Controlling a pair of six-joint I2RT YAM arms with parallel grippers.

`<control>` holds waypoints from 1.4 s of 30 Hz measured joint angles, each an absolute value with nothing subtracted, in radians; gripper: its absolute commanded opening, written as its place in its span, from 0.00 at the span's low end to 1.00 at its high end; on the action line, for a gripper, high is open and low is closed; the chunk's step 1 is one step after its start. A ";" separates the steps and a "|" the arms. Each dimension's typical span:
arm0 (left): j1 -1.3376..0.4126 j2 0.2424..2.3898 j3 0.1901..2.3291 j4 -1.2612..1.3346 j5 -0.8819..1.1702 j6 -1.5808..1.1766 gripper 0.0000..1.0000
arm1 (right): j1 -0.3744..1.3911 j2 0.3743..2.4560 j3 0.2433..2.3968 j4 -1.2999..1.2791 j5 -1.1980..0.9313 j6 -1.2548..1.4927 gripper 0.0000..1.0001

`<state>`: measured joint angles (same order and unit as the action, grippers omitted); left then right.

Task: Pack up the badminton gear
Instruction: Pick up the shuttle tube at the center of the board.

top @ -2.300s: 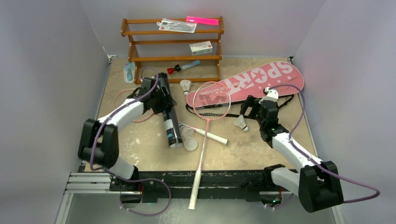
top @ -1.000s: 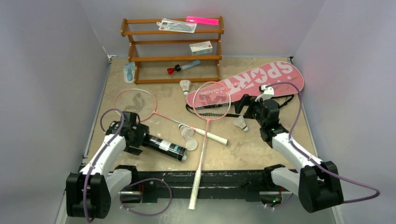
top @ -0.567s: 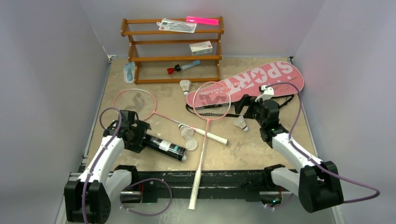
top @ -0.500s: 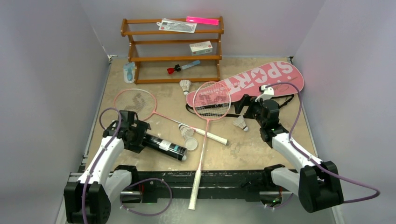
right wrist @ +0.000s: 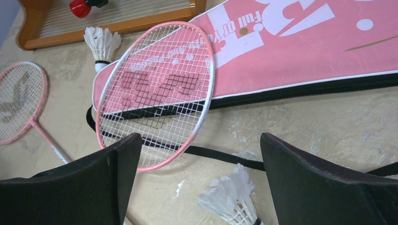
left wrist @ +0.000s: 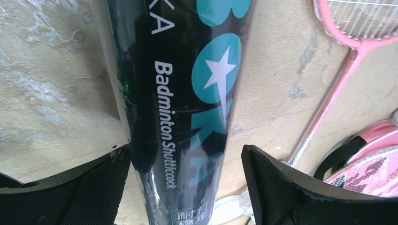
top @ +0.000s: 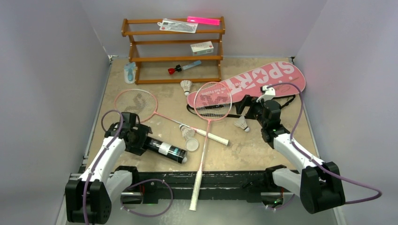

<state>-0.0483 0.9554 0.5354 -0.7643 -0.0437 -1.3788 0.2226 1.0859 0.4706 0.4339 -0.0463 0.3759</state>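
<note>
Centring first: left end effector (left wrist: 180,157), spread astride the black tube (left wrist: 178,70), should square up before pinching; right end effector (right wrist: 199,140) hangs spread.

The long black tube (top: 163,148) (teal lettering, "Badminton Shuttlecock" in white) lies on its side at the near left. The pink "SPORT" bag (top: 263,79) lies flat at the far right. One pink-framed racket (top: 213,101) rests its head on the bag's left end, with its white handle pointing to the near side. The other racket (top: 136,104) lies flat to the left, its handle crossing the first one's shaft. Three white shuttlecocks lie apart: one (top: 187,86) beside the bag's left end, one (top: 242,123) near the bag's black strap and one (top: 187,132) at the crossing.
</note>
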 measured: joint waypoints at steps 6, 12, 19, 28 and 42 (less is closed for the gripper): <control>-0.048 0.970 0.502 -0.750 -0.046 -1.380 0.74 | 0.223 1.086 0.471 0.434 -0.046 0.376 0.98; -0.048 0.981 0.488 -0.727 -0.043 -1.377 0.37 | 0.223 1.086 0.471 0.434 -0.047 0.376 0.98; -0.048 0.982 0.541 -0.764 -0.056 -1.320 0.38 | 0.223 1.086 0.471 0.433 -0.049 0.376 0.98; -0.047 0.967 0.763 -0.822 -0.064 -1.184 0.41 | 0.223 1.087 0.471 0.433 -0.075 0.377 0.98; -0.035 1.105 0.967 -0.864 0.044 -0.962 0.42 | 0.223 1.092 0.564 0.251 -0.102 0.419 0.99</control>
